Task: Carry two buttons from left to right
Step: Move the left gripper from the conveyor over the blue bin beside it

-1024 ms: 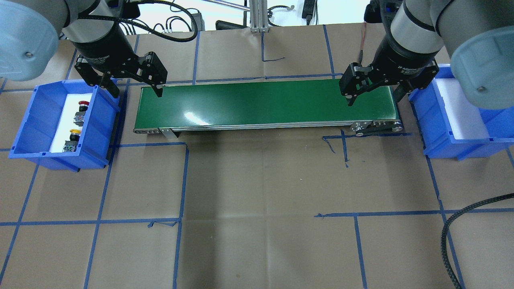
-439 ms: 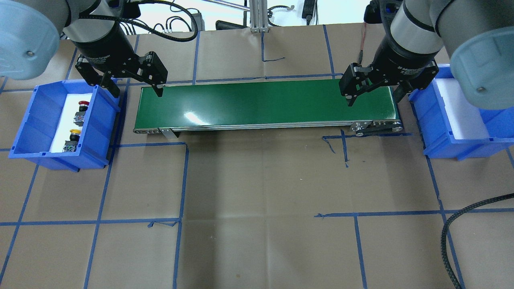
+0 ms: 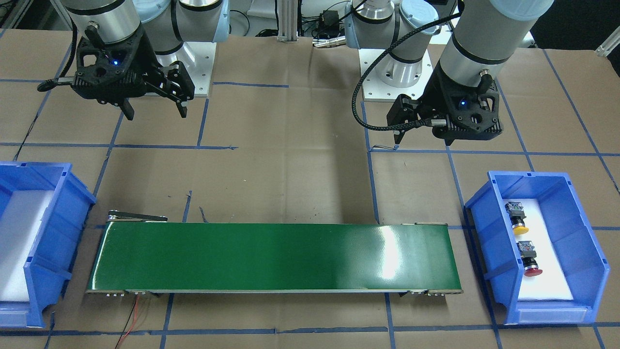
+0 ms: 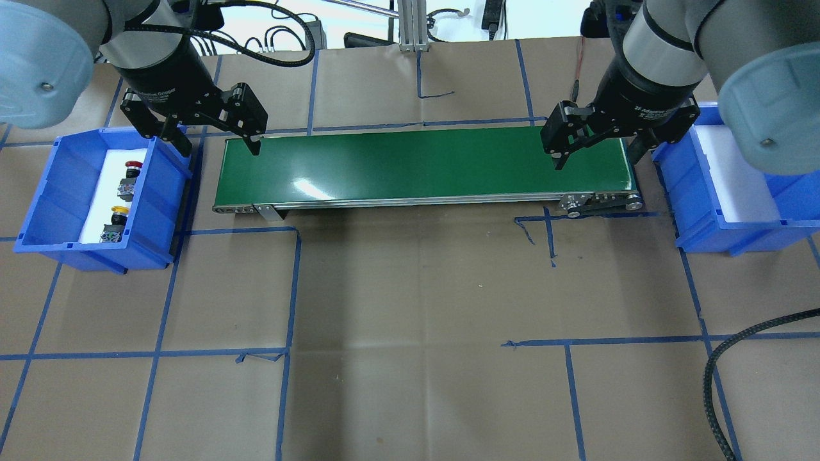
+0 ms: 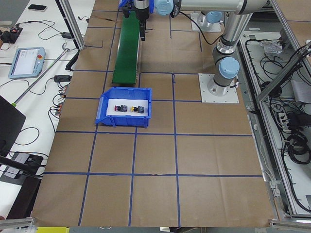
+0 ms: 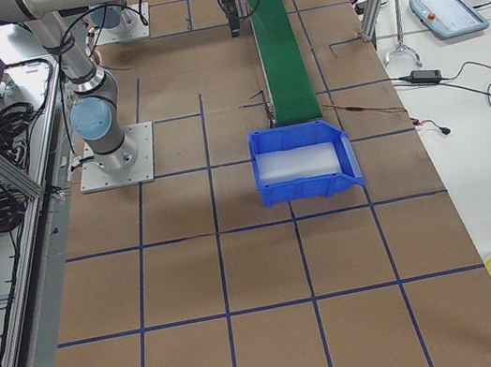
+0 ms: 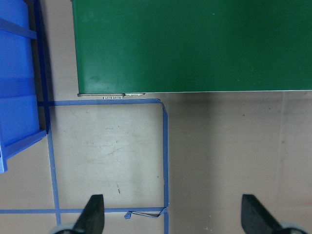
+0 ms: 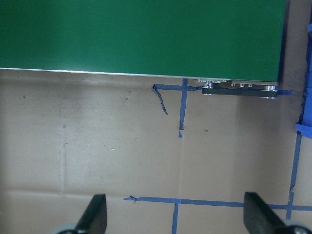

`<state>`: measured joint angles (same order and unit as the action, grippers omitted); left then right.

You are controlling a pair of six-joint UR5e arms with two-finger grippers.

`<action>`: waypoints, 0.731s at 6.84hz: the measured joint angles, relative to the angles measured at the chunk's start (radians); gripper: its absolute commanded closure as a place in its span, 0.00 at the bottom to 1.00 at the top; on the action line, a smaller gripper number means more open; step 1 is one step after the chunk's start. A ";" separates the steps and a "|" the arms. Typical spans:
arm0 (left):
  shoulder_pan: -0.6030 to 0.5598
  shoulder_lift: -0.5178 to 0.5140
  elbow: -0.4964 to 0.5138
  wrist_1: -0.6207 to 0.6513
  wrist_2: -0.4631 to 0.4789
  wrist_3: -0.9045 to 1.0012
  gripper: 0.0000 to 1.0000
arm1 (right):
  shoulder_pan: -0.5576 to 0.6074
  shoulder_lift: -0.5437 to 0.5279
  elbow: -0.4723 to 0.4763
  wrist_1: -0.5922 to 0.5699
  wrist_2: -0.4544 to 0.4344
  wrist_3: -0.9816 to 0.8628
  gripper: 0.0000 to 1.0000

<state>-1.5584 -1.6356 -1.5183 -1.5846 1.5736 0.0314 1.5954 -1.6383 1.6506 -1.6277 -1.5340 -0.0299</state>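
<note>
**Table stock, belt station: both buttons in the bin off the belt's left end**

1. Green conveyor belt (image 4: 423,166): landmark item, laid crosswise in front of the robot. Glare patch on its surface. Pulley bracket (image 4: 599,203) at its right end, on the robot's side.
2. Left blue bin (image 4: 51,198): just off the belt's left end, apart from it. Lined with a white pad (image 4: 106,192).
3. Red button (image 4: 132,168): on the pad, lying on its side, level with the belt's width.
4. Yellow button (image 4: 119,211): on the same pad, lying on its side, just beside the red one, level with the belt's robot-side edge. Bin's tall wall between both buttons and the belt.
5. Right blue bin (image 4: 695,198): just off the belt's right end. White pad (image 4: 730,173) inside.
6. Left gripper (image 4: 219,148): raised on the robot's side of the belt, near its left end. Fingers spread wide, grasping nothing.
7. Right gripper (image 4: 596,160): raised on the robot's side of the belt, near its right end. Likewise spread wide and unloaded.
8. Brown paper cover (image 4: 410,288) with blue tape grid (image 4: 157,354): under and around the belt.
9. Black braided cable (image 4: 724,365): hanging in the air from the right arm, well apart from the belt, robot's right.
10. Thin red and black wires (image 3: 131,320): trailing from the belt's right end, far side.
</note>
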 measured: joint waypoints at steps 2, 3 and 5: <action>0.010 -0.002 -0.001 0.009 0.004 0.020 0.00 | 0.000 0.000 0.000 0.000 0.000 0.000 0.00; 0.026 -0.005 0.000 0.025 0.003 0.048 0.00 | 0.000 0.000 0.001 0.000 0.000 0.000 0.00; 0.139 -0.031 0.008 0.045 -0.002 0.162 0.00 | 0.000 0.000 0.000 0.000 -0.001 0.000 0.00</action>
<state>-1.4195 -1.6661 -1.5103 -1.5392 1.5712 0.1930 1.5953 -1.6383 1.6510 -1.6275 -1.5346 -0.0295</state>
